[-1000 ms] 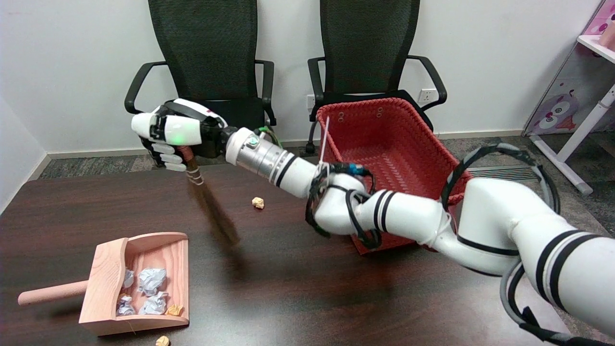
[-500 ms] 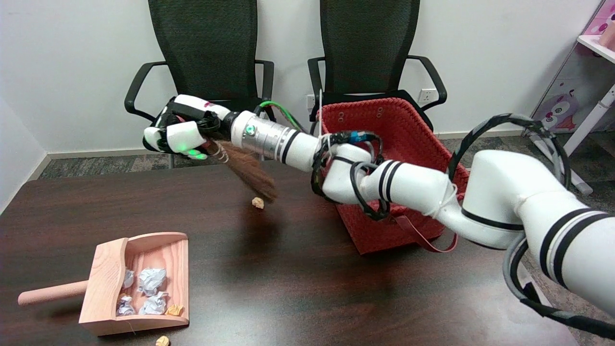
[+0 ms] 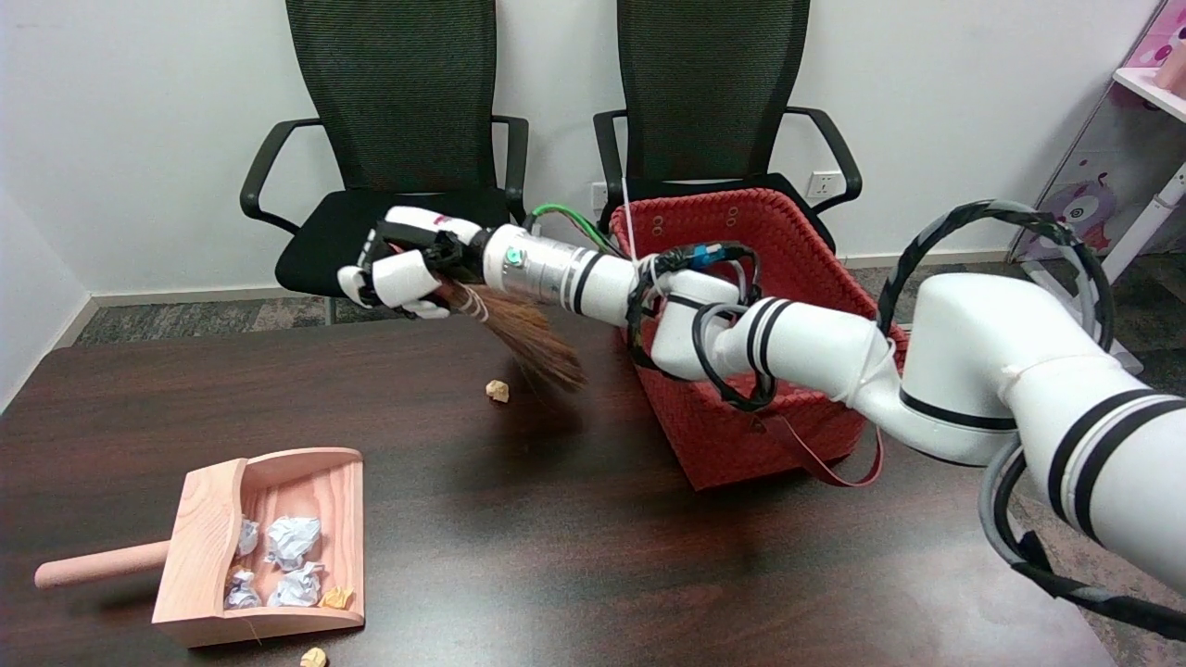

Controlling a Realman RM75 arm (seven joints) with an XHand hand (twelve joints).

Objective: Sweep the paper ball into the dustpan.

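Observation:
A small tan paper ball [image 3: 498,391] lies on the dark table [image 3: 574,547] near its far middle. My right hand [image 3: 405,269] grips a small brown broom [image 3: 536,343] by its handle, above the table's far edge. The bristles slant down to the right and end just right of the ball, slightly above the table. The wooden dustpan [image 3: 264,547] sits at the near left, holding several crumpled white paper balls [image 3: 292,539] and a tan one [image 3: 337,597]. Another tan ball [image 3: 313,657] lies in front of the pan on the table.
A red woven basket [image 3: 750,315] stands at the table's far right, right beside my forearm. Two black office chairs [image 3: 408,139] stand behind the table. The dustpan's handle [image 3: 97,565] points left.
My hand has moved right along the far edge and swung the broom's bristles from left of the ball over to its right side. The ball has not moved.

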